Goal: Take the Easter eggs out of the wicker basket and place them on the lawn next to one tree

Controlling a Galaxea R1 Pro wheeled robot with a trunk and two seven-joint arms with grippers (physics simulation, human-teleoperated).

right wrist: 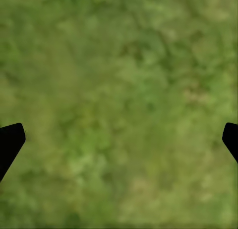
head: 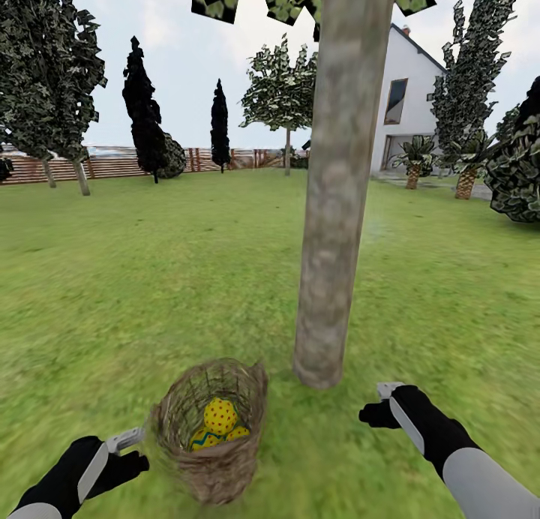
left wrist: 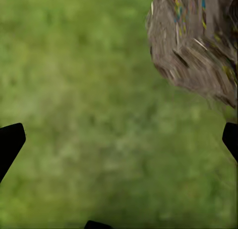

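We see the round brown open-weave wicker basket (head: 214, 436) standing on the mottled green lawn (head: 150, 279), low in the head view, between our two arms. Three yellow Easter eggs with blue-teal zigzag bands and red dots (head: 219, 423) lie inside it, one on top of the other two. Just beyond the basket and slightly to its right rises the thick grey-brown mottled tree trunk (head: 334, 204); its base meets the grass near the basket rim but apart from it.

Open room: bare grass runs wide to the left of the basket and to the right of the trunk. A brown slatted fence (head: 112, 163), dark narrow cypresses (head: 146, 121) and a white house (head: 401, 106) stand well away at the far edge.

Left gripper (head: 129, 438): just beside the basket's left wall; contact cannot be judged. In the left wrist view its black fingertips (left wrist: 11, 142) sit at opposite borders, wide apart, nothing between them (basket weave (left wrist: 196, 45) off to one side).

Right gripper (head: 386, 393): over grass, right of the trunk base, clear of it. The right wrist view shows its fingertips (right wrist: 11, 139) spread equally wide over bare lawn (right wrist: 119, 100), empty.
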